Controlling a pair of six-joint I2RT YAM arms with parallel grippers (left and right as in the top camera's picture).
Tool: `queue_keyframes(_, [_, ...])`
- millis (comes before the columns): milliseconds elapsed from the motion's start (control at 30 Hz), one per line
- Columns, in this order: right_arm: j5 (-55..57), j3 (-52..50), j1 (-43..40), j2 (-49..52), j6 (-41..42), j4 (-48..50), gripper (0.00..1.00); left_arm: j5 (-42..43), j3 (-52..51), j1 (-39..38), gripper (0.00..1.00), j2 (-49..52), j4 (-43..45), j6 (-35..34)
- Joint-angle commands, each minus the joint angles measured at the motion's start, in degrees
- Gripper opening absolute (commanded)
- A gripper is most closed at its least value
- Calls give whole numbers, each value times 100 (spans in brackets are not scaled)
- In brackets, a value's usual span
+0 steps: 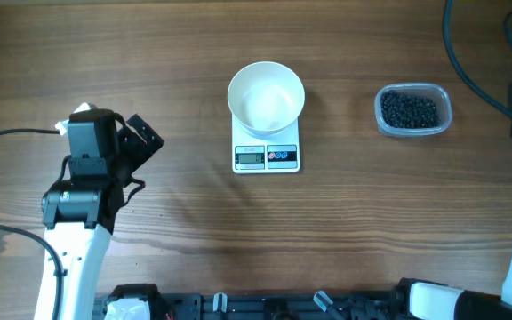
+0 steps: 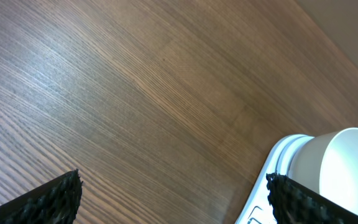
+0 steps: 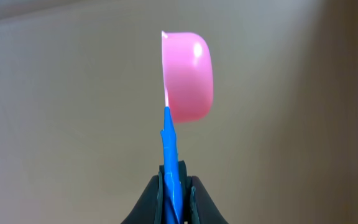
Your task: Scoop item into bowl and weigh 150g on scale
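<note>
The bowl (image 1: 266, 100) is sitting empty on the scale (image 1: 266, 158), the tub (image 1: 448, 108) is holding beads (image 1: 409, 110), the left gripper (image 2: 176, 202) is standing open, and the right gripper (image 3: 174, 186) is clamping the scoop (image 3: 188, 74).

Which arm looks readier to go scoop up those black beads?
Right. The right gripper is shut on the pink scoop, and the beads in their clear tub lie on that arm's side. The left gripper is open, empty, and across the scale from them.
</note>
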Motion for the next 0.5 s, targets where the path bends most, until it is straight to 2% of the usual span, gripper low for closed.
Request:
queue_keyframes(0, [-389, 17, -9, 85, 772, -382, 4, -57, 15, 31, 100, 20, -9, -70])
queue_keyframes(100, [-625, 17, -7, 63, 874, -927, 4, -55, 15, 31, 100, 20, -4, -72])
queue_keyframes(267, [-1069, 17, 20, 68, 496, -1790, 4, -55, 15, 31, 100, 20, -4, -70])
queue_keyframes(333, [-1121, 15, 42, 68, 413, -2031, 4, -50, 15, 31, 100, 33, 262, -74])
queue_keyframes(467, [-1156, 17, 42, 79, 179, -2146, 4, 511, 15, 26, 100, 50, 682, 17])
